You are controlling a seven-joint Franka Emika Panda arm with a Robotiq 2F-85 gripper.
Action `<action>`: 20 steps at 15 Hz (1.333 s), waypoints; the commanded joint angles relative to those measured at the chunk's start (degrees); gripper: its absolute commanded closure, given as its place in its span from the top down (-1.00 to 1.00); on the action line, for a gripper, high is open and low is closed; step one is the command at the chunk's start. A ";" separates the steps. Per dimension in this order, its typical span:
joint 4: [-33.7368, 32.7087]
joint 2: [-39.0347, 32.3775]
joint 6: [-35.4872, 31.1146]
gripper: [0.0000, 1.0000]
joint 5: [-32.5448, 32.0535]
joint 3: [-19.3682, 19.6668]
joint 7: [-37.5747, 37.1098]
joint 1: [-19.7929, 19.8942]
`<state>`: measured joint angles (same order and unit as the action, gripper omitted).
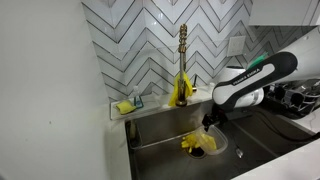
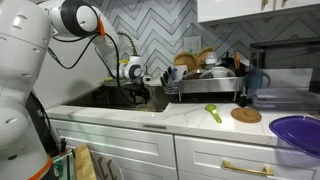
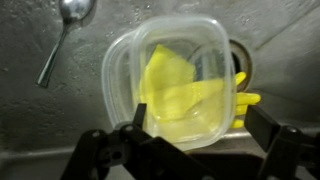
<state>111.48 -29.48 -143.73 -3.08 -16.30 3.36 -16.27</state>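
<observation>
Item: clear plastic container [image 3: 185, 45] — we find it mid-frame in the wrist view, on the sink floor [image 3: 40, 110], yellow material [image 3: 170, 90] crumpled underneath. End effector [image 3: 195, 125] — open at lower frame, gripping nothing. Spoon [image 3: 68, 20], upper left

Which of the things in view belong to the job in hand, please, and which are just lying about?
In hand: clear plastic container, yellow item under it, open fingers above it.
Lying about: spoon in the sink, sponge on the ledge, green spatula, dish rack, purple bowl.
</observation>
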 commanded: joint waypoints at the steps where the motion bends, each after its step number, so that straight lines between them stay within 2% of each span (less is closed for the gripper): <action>1: 0.18 1.70 8.53 1.00 3.65 -2.23 0.69 -0.72; 2: -0.37 1.08 5.24 1.00 2.23 -0.91 0.42 -0.94; 7: -0.69 1.23 5.86 1.00 2.24 -0.60 0.32 -1.25; 12: -2.64 -3.12 3.42 1.00 1.96 -1.36 0.24 -3.15; 20: -2.96 -9.65 -8.33 1.00 -1.14 0.74 -0.88 -7.72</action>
<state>109.34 -36.68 -149.33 -1.96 -17.49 3.51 -21.89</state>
